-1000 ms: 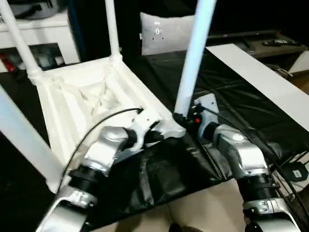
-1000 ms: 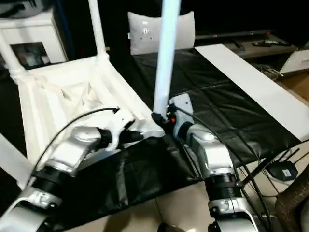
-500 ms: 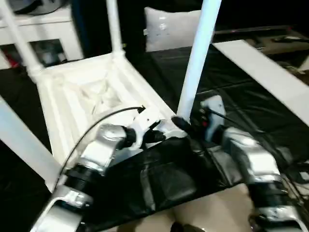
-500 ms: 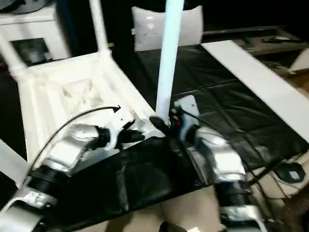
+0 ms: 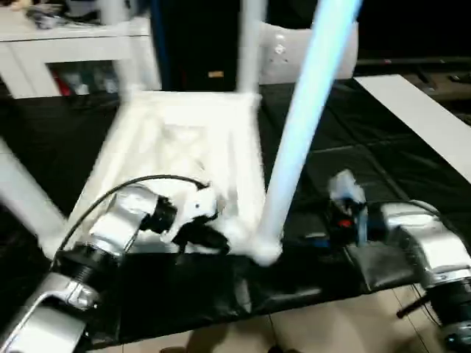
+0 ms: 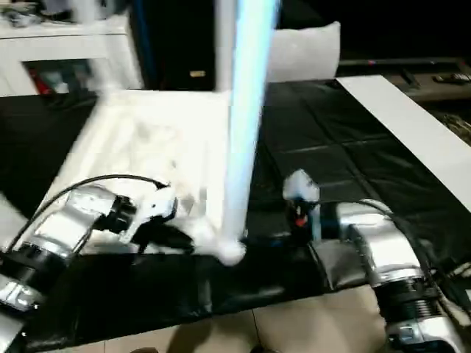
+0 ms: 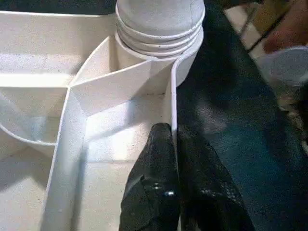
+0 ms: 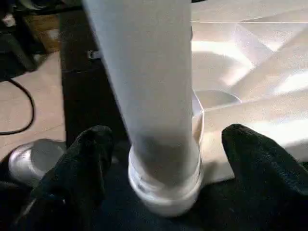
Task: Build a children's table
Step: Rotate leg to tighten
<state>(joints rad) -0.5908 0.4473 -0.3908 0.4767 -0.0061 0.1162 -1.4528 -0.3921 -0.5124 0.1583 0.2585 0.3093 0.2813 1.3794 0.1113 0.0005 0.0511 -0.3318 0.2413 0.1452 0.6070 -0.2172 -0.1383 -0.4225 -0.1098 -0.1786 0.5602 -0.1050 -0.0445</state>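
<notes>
The children's table lies upside down on the black mat, its white tabletop [image 5: 184, 147] showing the ribbed underside. White legs stand up from its corners. The nearest leg [image 5: 302, 125] sits in the front corner socket [image 7: 159, 29]. My left gripper [image 5: 213, 237] is shut on the tabletop's thin rim wall [image 7: 173, 96] just beside that socket. My right gripper [image 8: 171, 139] is open, and its two black fingers [image 8: 91, 149] stand on either side of the nearest leg's lower end [image 8: 159, 144], apart from it.
A white cabinet [image 5: 66, 51] stands at the back left, with a pale cushion [image 5: 283, 51] behind the table. A long white board [image 5: 419, 110] lies on the black mat [image 5: 353, 147] at the right. Tiled floor [image 5: 331, 323] shows below the mat's front edge.
The whole view has shifted. My right gripper's fingers have spread away from the nearest leg, and that arm has drawn back to the right. The left gripper keeps its hold on the rim.
</notes>
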